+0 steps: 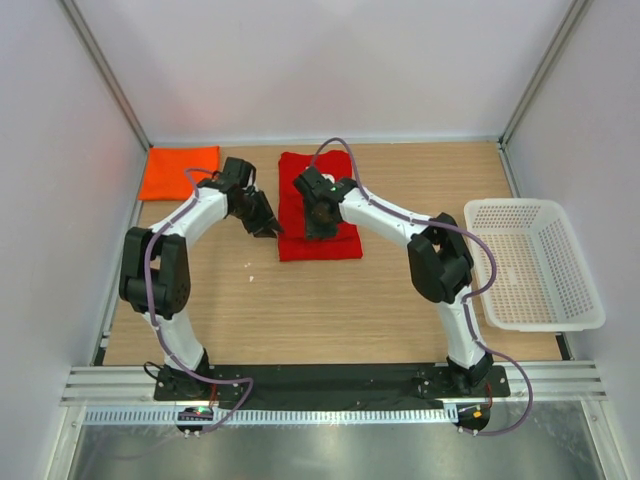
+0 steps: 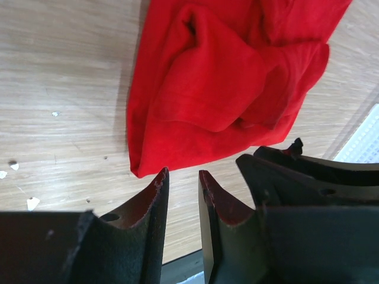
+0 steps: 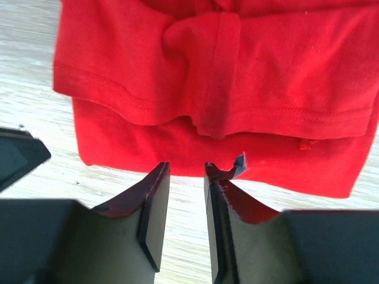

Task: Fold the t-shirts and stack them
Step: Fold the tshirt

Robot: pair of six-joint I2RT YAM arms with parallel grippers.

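Left gripper (image 2: 183,173) hovers just beside the left edge of the red shirt (image 1: 335,245), its fingers a narrow gap apart and empty. Right gripper (image 3: 186,167) hangs over the same shirt, also narrowly parted, holding nothing. That shirt lies folded mid-way across the table (image 1: 300,310). The orange shirt (image 1: 180,172) lies folded at the far left corner.

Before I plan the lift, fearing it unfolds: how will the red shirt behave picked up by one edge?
Probably floppy: the red shirt lies in soft, rumpled layers. Loose folds likely fall open. Seemingly light, thin cloth.
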